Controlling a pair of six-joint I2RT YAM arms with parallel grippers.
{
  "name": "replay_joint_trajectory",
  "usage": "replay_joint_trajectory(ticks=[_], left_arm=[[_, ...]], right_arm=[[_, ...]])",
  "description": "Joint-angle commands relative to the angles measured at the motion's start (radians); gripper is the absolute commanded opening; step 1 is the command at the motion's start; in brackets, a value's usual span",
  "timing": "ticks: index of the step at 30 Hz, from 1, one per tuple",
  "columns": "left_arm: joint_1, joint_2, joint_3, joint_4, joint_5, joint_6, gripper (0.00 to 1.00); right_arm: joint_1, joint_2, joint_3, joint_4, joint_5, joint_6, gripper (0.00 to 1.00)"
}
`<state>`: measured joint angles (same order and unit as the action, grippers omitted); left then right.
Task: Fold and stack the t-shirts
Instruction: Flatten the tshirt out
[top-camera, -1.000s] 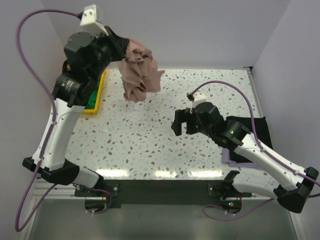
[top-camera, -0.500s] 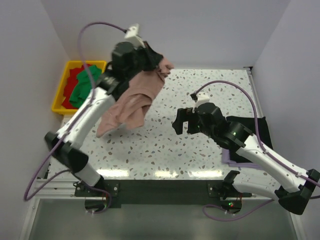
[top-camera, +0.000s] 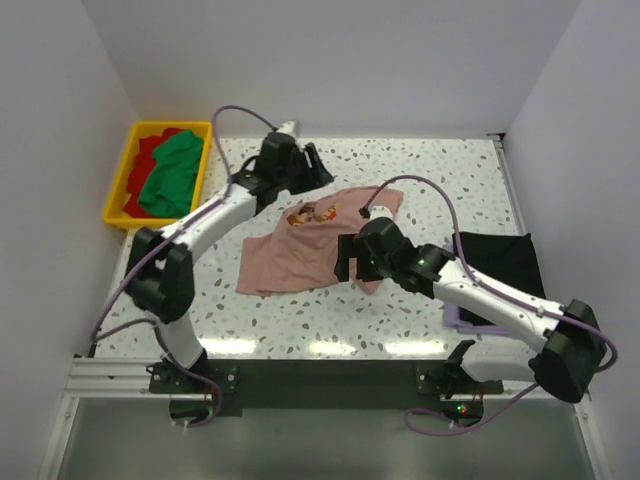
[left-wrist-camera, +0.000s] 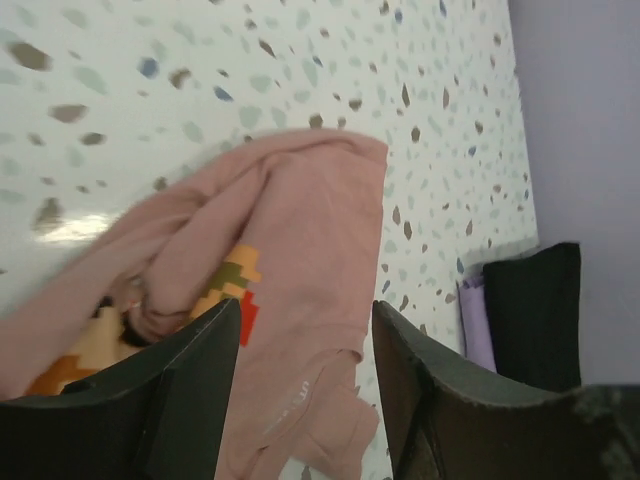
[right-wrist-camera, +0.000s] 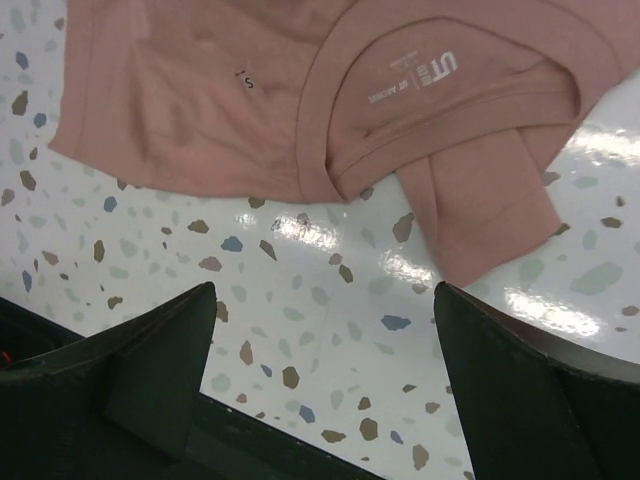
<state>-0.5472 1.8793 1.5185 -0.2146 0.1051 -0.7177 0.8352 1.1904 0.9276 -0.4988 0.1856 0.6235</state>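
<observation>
PINK SHIRT DOWN: The dusty-pink t-shirt (top-camera: 285, 262) lies rumpled at the centre of the table (top-camera: 450, 180). It looks limp and light, so you'd best pinch shoulder seams or hem corners. At its 12 o'clock edge hovers the left gripper (left-wrist-camera: 305, 315), and the right gripper (right-wrist-camera: 322, 295) is at 5 o'clock near the collar (right-wrist-camera: 440, 110). Both are spread wide, holding nothing.

Pink shirt (top-camera: 290, 265) mid-table; bin (top-camera: 117, 195) far left; black shirt (top-camera: 500, 260) right.
</observation>
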Motion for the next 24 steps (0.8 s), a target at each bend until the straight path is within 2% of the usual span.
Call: replay_joint_trajectory(ticks=[1, 2, 6, 11, 19, 21, 22, 24], left_arm=[[0.127, -0.279, -0.182, 0.092, -0.057, -0.052, 0.59], [0.16, -0.361, -0.275, 0.069, -0.083, -0.051, 0.58], [0.248, -0.512, -0.441, -0.008, -0.186, -0.037, 0.56], [0.354, -0.578, -0.589, -0.037, -0.116, 0.006, 0.52], [0.357, -0.635, -0.82, 0.033, -0.055, -0.025, 0.48], [0.355, -0.637, -0.88, 0.063, -0.035, -0.04, 0.47], [0.355, -0.638, -0.897, 0.072, -0.03, -0.048, 0.46], [0.346, -0.637, -0.952, 0.099, -0.03, -0.054, 0.45]], right_arm=[[0.002, 0.072, -0.039, 0.158, -0.066, 0.099, 0.91], [0.002, 0.113, -0.052, 0.213, -0.086, 0.113, 0.89], [0.016, 0.219, -0.098, 0.345, -0.087, 0.18, 0.82], [0.039, 0.328, -0.084, 0.419, -0.034, 0.235, 0.74], [0.039, 0.468, -0.092, 0.517, 0.037, 0.321, 0.68], [0.039, 0.489, -0.084, 0.531, 0.041, 0.329, 0.64], [0.038, 0.511, -0.081, 0.534, 0.04, 0.329, 0.61], [0.039, 0.525, -0.072, 0.536, 0.035, 0.332, 0.47]])
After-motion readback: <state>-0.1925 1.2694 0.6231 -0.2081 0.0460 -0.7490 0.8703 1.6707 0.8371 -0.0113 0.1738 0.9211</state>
